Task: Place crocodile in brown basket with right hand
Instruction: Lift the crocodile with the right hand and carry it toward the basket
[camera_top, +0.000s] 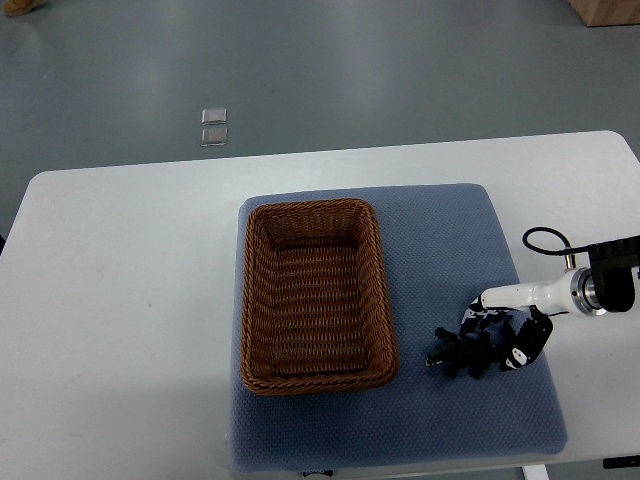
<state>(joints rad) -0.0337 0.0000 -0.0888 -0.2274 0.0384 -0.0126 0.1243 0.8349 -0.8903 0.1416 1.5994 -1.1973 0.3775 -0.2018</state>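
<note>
The brown wicker basket (250, 300) stands empty on the blue-grey mat (440, 250), left of centre. A small dark crocodile (455, 352) lies on the mat to the basket's right, near the mat's front. My right hand (497, 348) comes in from the right edge on a white forearm (530, 295). Its black fingers (520, 345) curl down around the crocodile's right end, which they partly hide. The toy still rests on the mat.
The mat lies on a white table (120, 300) with rounded corners. A black cable loop (545, 240) sits above the wrist. Grey floor beyond the table has two small plates (214, 127). A wooden box corner (610, 12) shows at top right.
</note>
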